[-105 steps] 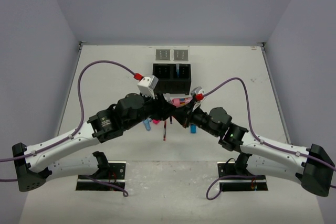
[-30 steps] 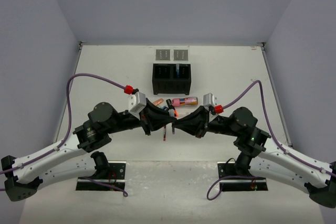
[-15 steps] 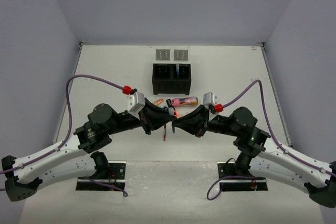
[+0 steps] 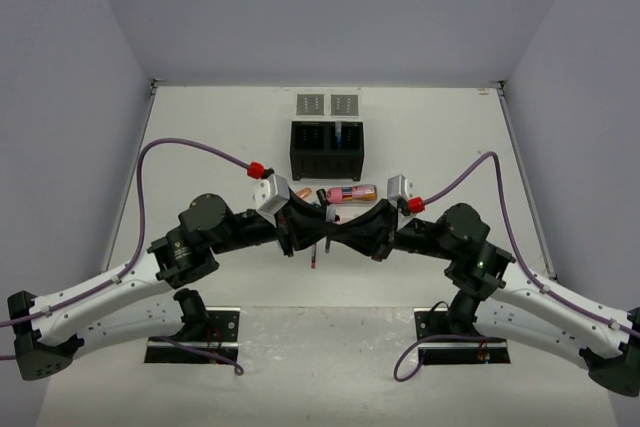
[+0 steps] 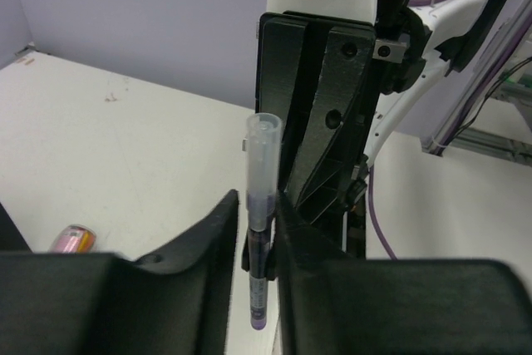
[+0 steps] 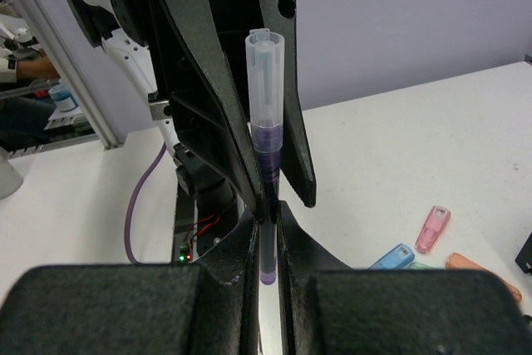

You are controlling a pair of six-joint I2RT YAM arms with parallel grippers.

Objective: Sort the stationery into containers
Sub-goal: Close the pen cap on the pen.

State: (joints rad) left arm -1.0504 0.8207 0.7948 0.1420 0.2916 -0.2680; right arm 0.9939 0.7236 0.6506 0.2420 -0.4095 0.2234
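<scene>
On a white table (image 4: pixel 440 137) boxed in by pale lilac walls (image 4: pixel 330 7), two arms are meeting tip to tip over the middle of the surface. The right pincer (image 6: pixel 266 226) is clamping tight on the lower barrel of a dark purple pen (image 6: pixel 266 155) with a clear cap, which is standing upright in its wrist view. The left pincer (image 5: pixel 256 205) is flanking the same pen just under the cap, its fingers narrowly parted. Whether they are pressing the barrel or sitting just clear of it cannot be told. The pen is hanging between both pincers, above the table.

Just behind the pincers, a pink-gold tube (image 4: pixel 350 193) and a salmon highlighter (image 4: pixel 300 192) are lying on the table. A thin red pen (image 4: pixel 314 257) is lying just on the near side. In the right wrist view, a pink highlighter (image 6: pixel 432 229) and a blue highlighter (image 6: pixel 392 257) are lying close together. Farther back, the black box (image 4: pixel 327 152) is standing with something blue upright in its right compartment. Beyond it, two grey trays (image 4: pixel 313 104) are sitting side by side near the far wall.
</scene>
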